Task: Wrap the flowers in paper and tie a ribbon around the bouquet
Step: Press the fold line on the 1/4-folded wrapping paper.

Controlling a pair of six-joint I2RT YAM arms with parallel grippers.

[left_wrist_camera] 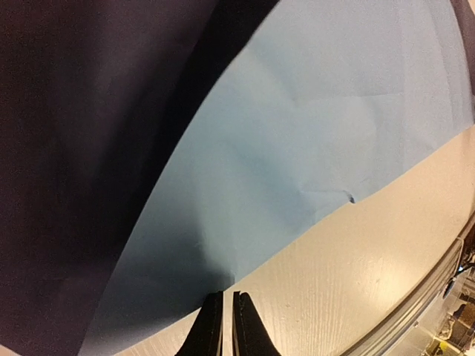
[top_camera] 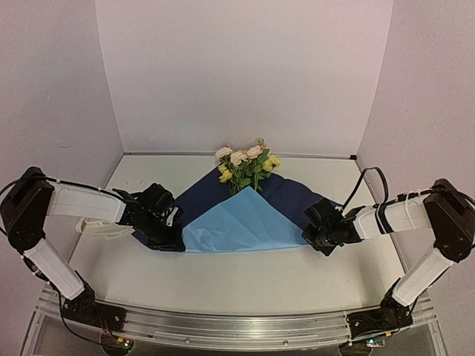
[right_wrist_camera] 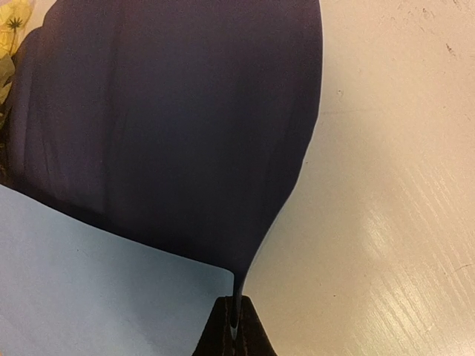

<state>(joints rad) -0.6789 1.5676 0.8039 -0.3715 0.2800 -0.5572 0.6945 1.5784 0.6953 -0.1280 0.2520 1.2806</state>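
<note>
The flowers lie at the back centre, blooms pointing away, with their stems under the paper. The paper shows navy at both sides, with a light blue flap folded over the middle. My right gripper sits at the paper's right corner. In the right wrist view it is shut on the navy paper's edge, with a yellow bloom at top left. My left gripper is at the flap's left corner. In the left wrist view it is shut just short of the light blue edge, and nothing shows between its fingers.
A cream-white ribbon lies on the table partly under my left forearm. White walls close the table in at the back and on both sides. A metal rail runs along the near edge.
</note>
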